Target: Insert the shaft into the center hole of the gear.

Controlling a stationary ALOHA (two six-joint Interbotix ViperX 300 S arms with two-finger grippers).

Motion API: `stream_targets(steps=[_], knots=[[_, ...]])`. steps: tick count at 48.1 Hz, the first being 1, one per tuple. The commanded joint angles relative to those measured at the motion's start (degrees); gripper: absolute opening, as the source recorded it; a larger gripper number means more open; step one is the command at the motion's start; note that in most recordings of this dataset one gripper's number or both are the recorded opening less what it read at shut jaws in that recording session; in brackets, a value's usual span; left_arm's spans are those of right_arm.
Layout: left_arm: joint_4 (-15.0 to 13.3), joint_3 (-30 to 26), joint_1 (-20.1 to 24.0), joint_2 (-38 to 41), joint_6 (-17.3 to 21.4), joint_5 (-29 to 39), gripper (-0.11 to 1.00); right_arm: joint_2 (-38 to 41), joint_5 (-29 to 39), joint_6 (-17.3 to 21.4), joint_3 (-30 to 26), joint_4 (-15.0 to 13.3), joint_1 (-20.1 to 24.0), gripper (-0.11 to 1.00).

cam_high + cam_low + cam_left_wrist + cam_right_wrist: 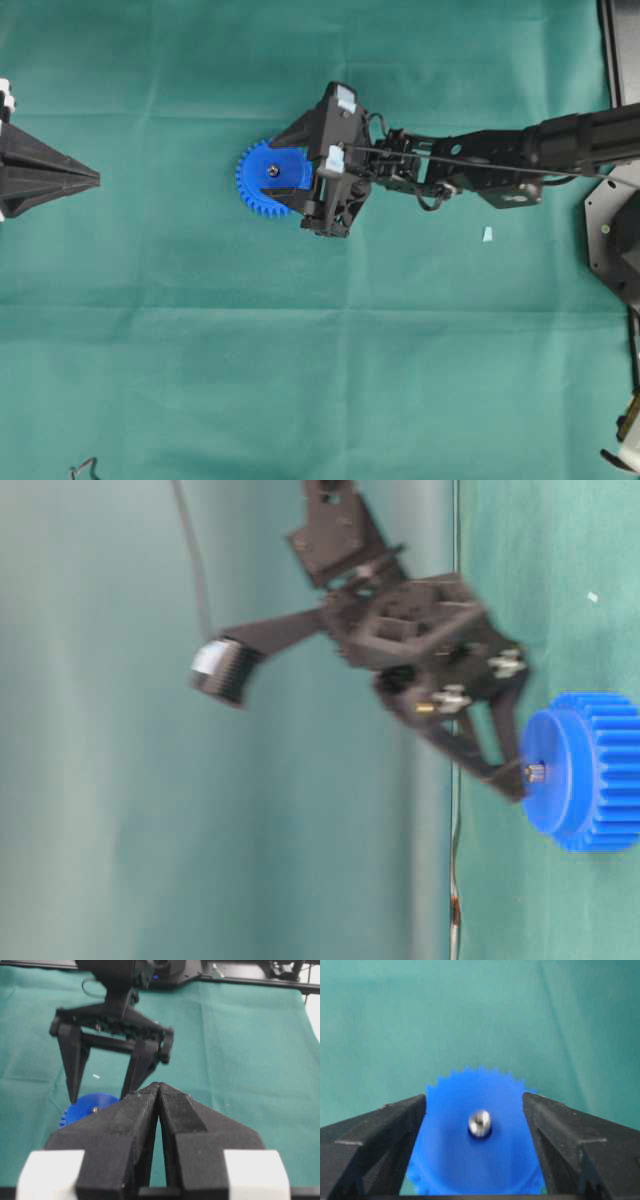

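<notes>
I see the right gripper [281, 165] standing over the gear [262, 180], and its jaws are spread wide, one on each side of the hub. They hold nothing. In the right wrist view the two black fingers [385, 1132] frame the gear [477, 1145] left and right, with a clear gap of blue between each finger and the shaft [480, 1123].

The shaft [273, 171] sits upright in the center hole [480, 1132] of the gear; I see only its shiny end and a thin dark ring around it. From the table-level view the shaft [535, 773] sticks out a little from the hub face, and one fingertip of the right gripper [375, 715] is very near it, but I cannot tell if they touch.

The gear lies flat on the green tabletop [300, 350], near the middle. A small pale blue scrap [487, 234] lies on the cloth, well apart from the gear, under the right arm.

The left gripper [95, 179] rests at the left edge, far from the gear. In the left wrist view its fingers [125, 1120] are pressed together and they carry nothing.
</notes>
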Motion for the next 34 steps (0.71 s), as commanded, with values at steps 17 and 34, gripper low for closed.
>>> stream_targets(steps=[17,34], knots=[[0.2,-1.1,-0.1,0.4,0.0,-0.2,0.00,-18.6,1.1,-1.7,8.1,-0.2,0.1,0.82],[0.1,-1.1,0.0,0.3,0.1,0.1,0.00,-32.9,0.5,-1.7,19.6,-0.1,0.1,0.82]])
